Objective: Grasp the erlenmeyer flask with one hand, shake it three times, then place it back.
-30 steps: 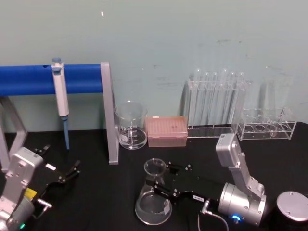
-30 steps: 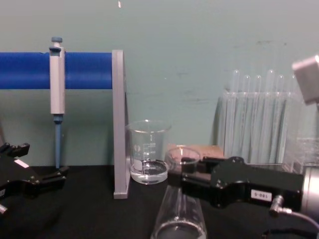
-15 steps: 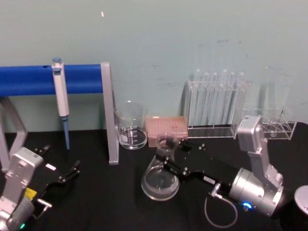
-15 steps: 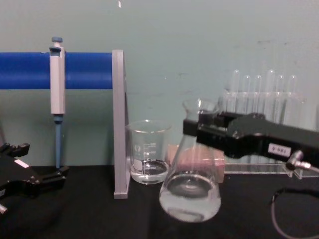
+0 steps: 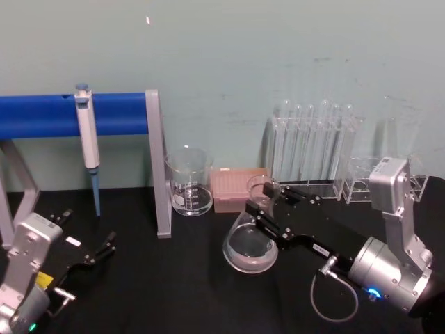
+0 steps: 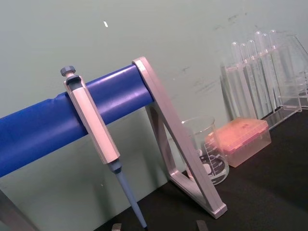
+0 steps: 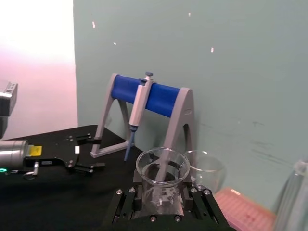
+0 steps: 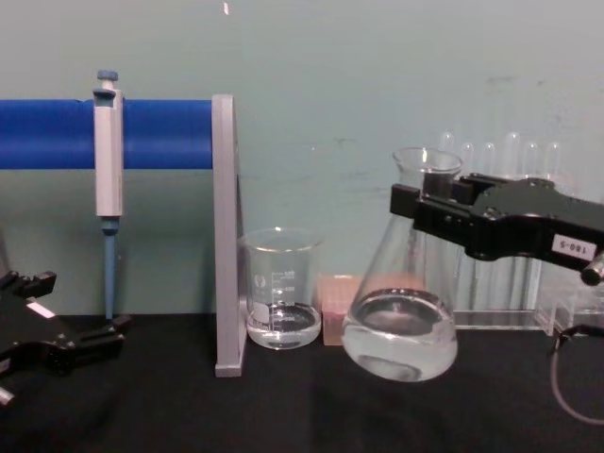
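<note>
The erlenmeyer flask [image 5: 249,249] is clear glass with a little clear liquid in its wide base. My right gripper [image 5: 263,203] is shut on its neck just under the flared rim. In the chest view the flask [image 8: 400,326] hangs tilted above the black table, and the right gripper [image 8: 427,209] reaches in from the right. The right wrist view looks down on the flask's rim [image 7: 162,166], with black fingers [image 7: 126,204] on both sides of the neck. My left gripper [image 5: 89,245] rests open at the table's front left, far from the flask.
A glass beaker [image 5: 189,182] and a pink tip box [image 5: 235,186] stand just behind the flask. Test tube racks [image 5: 313,149] line the back right. A pipette [image 5: 87,139] hangs on the blue-barred stand [image 5: 158,167] at the left.
The right gripper has carried the flask up and to the right, from near the table's front to in front of the tip box. The left arm has not moved.
</note>
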`<state>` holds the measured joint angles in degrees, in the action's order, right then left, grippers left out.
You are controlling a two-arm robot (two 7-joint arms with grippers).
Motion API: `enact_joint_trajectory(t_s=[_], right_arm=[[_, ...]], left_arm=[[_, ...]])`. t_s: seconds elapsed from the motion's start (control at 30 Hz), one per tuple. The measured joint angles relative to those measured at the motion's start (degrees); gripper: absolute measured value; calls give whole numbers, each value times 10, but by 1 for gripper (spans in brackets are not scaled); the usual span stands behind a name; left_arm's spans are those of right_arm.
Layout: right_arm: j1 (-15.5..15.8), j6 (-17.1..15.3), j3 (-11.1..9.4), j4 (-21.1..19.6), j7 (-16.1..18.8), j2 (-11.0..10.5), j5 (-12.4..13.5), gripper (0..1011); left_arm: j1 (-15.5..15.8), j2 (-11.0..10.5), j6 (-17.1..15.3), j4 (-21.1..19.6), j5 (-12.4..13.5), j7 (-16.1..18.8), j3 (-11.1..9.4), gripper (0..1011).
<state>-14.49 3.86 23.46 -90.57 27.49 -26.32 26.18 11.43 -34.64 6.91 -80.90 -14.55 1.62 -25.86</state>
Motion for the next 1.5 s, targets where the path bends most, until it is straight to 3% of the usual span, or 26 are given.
enact_joint_trajectory(t_s=[1.0, 1.27, 1.5], right_arm=[[29, -1, -27, -21, -11, 7, -18, 449], [30, -2, -27, -23, -6, 7, -19, 449], [24, -5, -14, -24, 7, 10, -18, 449]], left_arm=[[0, 0, 0, 0, 0, 0, 0, 1000], [0, 0, 0, 0, 0, 0, 0, 1001], [0, 0, 0, 0, 0, 0, 0, 1001]])
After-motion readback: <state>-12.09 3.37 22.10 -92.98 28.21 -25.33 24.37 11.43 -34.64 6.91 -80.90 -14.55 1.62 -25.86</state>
